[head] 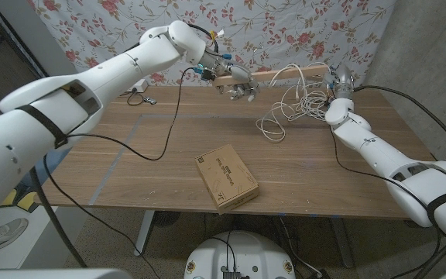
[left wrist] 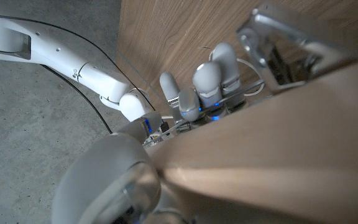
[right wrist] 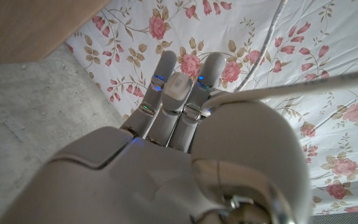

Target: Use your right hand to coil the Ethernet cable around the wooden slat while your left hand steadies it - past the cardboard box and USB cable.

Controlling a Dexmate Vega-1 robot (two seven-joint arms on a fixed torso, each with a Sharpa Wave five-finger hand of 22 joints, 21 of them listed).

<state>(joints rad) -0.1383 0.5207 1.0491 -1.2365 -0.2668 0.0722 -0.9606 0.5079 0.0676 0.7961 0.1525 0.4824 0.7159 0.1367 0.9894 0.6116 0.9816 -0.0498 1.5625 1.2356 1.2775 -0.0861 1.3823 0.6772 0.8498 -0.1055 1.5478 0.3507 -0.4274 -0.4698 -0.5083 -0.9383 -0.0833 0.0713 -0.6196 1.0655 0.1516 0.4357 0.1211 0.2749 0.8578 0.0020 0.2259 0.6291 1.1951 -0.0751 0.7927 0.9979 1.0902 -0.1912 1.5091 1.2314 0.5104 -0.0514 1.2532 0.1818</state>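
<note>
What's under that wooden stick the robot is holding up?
Under the raised wooden slat, loops of pale Ethernet cable hang to the wooden table. The left hand covers the slat's end.

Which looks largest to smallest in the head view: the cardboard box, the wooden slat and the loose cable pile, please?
1. Wooden slat, longest, though farther away.
2-3. Cardboard box and loose cable pile: similar spread; box is nearer, so unsure.

Open tabletop lies between my arms. The cardboard box sits near the front edge, well apart from the loose Ethernet cable heaped under the raised wooden slat, crowding my right hand.
</note>
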